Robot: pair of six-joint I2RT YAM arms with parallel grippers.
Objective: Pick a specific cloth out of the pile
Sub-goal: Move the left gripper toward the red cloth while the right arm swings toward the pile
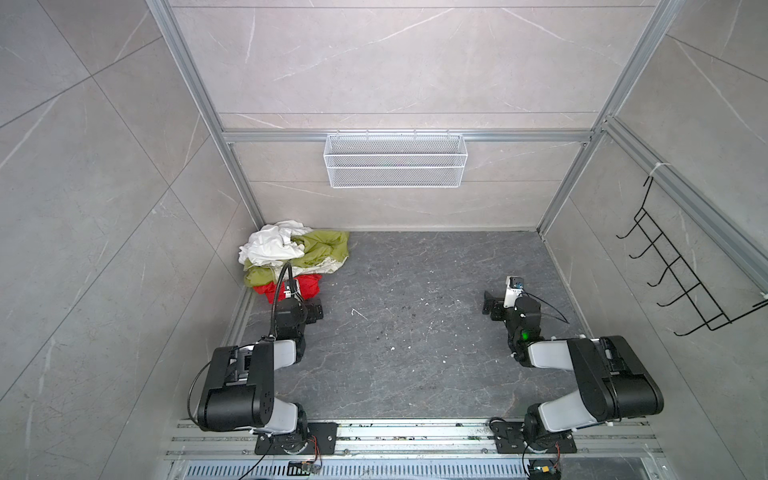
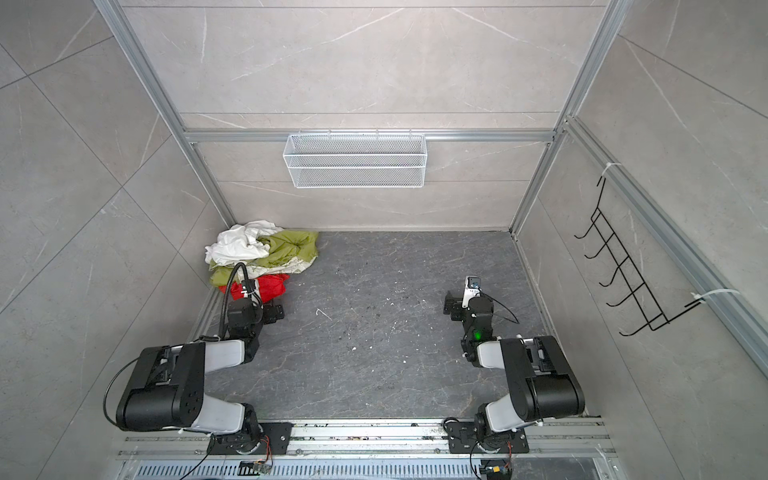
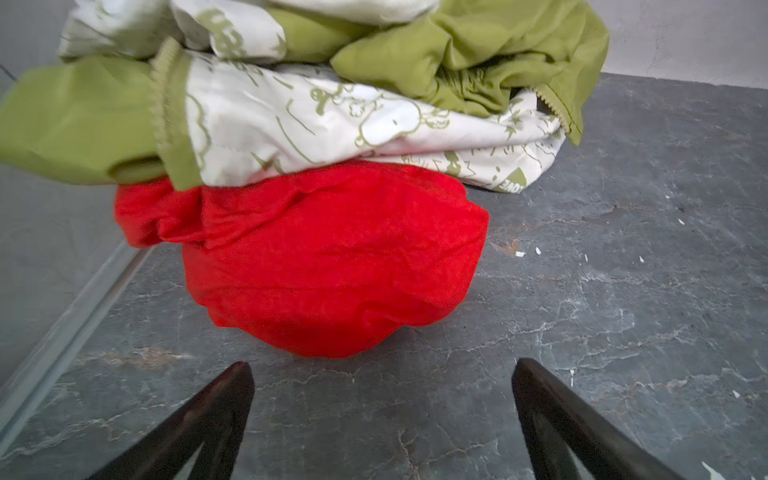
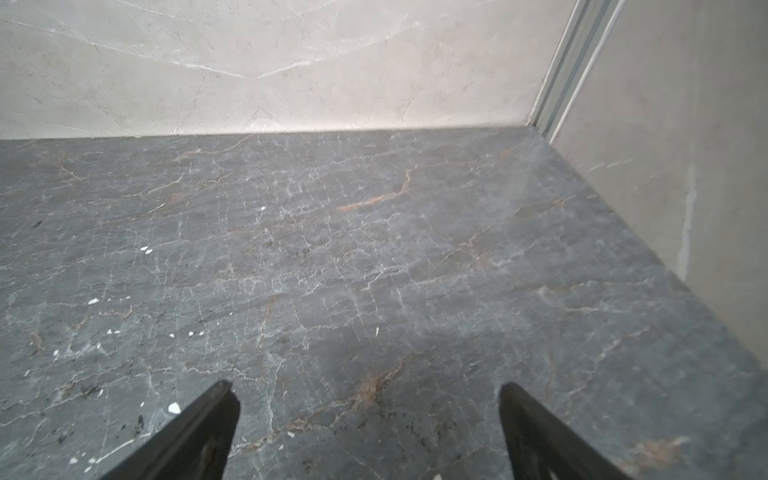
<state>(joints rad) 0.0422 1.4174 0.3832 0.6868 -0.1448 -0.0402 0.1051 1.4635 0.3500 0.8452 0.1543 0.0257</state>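
Just before the red cloth, my left end effector hovers, jaws apart, aimed where it juts from under the pile. My right end effector, also apart, idles aside.

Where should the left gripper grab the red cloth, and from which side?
Probably the rounded near bulge of the red cloth, coming low along the floor, straight ahead of the left gripper. Its far part is tucked under the olive-green cloth, so only this bulge lies free, facing the open jaws.
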